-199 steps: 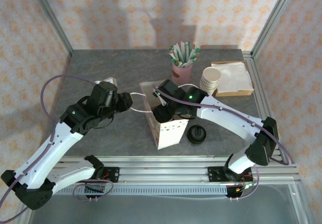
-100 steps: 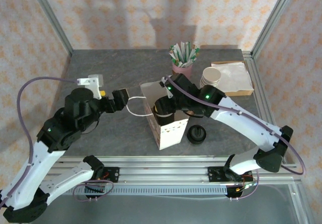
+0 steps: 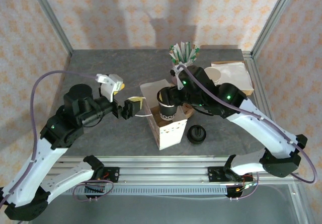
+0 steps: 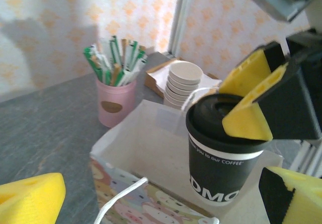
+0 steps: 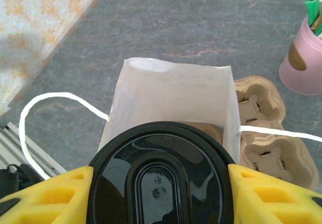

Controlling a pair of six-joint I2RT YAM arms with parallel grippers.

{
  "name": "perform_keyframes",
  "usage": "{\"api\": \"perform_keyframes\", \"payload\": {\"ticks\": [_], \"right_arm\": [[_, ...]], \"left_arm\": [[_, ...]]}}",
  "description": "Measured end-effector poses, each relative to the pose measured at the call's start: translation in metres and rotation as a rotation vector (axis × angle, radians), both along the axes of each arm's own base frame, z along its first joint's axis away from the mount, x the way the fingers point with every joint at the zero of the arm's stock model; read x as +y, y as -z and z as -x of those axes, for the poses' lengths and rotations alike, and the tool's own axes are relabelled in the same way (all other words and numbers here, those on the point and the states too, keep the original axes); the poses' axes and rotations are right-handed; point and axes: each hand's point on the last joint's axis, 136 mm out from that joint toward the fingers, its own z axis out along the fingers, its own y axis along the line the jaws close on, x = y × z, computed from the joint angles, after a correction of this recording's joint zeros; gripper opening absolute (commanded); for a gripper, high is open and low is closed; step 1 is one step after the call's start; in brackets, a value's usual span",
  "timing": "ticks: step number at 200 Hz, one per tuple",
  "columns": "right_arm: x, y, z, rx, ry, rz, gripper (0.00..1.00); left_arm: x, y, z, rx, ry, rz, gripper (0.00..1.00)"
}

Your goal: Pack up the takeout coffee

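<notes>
Jaws on our left gripper (image 3: 130,108) stand wide apart and grip nothing. They sit just beside the left wall of the paper bag (image 3: 170,133), with the bag's white string handle (image 4: 121,200) lying slack between the pads. That arm is not holding the mouth open.

Moving right, the jaws of our right gripper (image 3: 167,99) are closed on the takeout coffee (image 4: 221,168), yellow pads (image 4: 246,118) pinching it up at the black lid (image 5: 160,183). The cup hangs upright over the bag's open mouth, toward the near wall. Its base is hidden by the rim, so we cannot tell whether it still sits below that rim.

We judge the task past its middle: the coffee is lidded, gripped and being lifted out of the bag. What is left is to lower it to the bottom, let go and draw the arm clear without snagging the walls.

Further right, a loose black lid piece (image 3: 196,134) lies on the table just beside the bag, and the stack of cream cups (image 3: 211,78) stands well apart.
</notes>
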Motion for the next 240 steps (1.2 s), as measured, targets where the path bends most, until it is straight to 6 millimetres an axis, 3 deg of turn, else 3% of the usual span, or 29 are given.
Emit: {"api": "perform_keyframes", "payload": {"ticks": [75,127,168,240], "right_arm": [[-0.017,-0.042,-0.001,-0.096,0.054,-0.071,0.55],[-0.022,-0.058,0.001,-0.131,0.058,-0.119,0.55],[-0.029,-0.074,0.007,-0.157,0.064,-0.172,0.55],[-0.038,-0.101,0.017,-0.193,0.063,-0.295,0.54]], "left_arm": [[-0.057,0.025,0.006,-0.014,0.235,-0.105,1.00],[-0.078,0.045,-0.001,-0.007,0.286,-0.180,1.00],[-0.088,0.043,-0.001,-0.053,0.321,-0.200,1.00],[-0.094,0.021,-0.007,-0.161,0.309,-0.165,1.00]]}}
